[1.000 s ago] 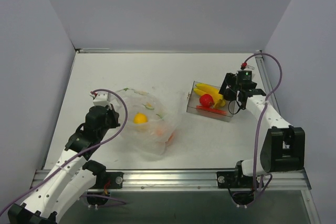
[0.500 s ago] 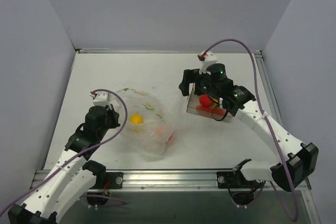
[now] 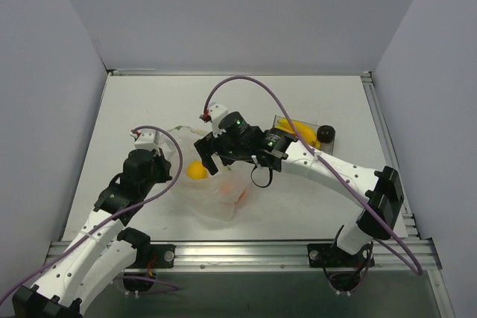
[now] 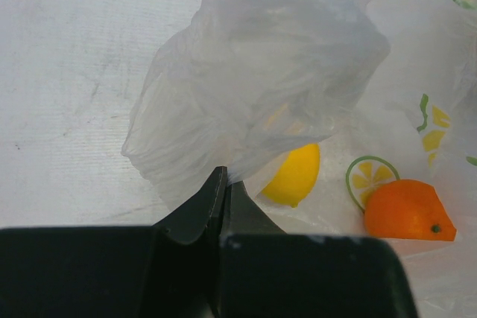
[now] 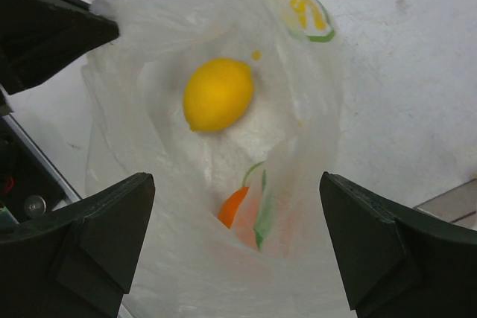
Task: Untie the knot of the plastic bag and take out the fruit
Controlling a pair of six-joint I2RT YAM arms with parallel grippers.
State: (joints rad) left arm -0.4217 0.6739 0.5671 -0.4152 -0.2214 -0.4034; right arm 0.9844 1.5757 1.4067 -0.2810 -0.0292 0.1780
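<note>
While left claw (image 4: 223, 175) pinches plastic bag (image 4: 261, 72) | right claw (image 5: 238, 221) gapes over it | lemon-slice prints (image 4: 370, 178)

The right arm (image 3: 328, 173) is crossing the near right, the plastic bag (image 3: 220, 195) is filling the middle; the far table (image 3: 149, 94) is lying free.

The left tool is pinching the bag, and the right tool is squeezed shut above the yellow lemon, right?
Not quite. The right tool is wide open above the yellow lemon, as the right wrist view shows. The left tool is indeed pinching the bag.
</note>
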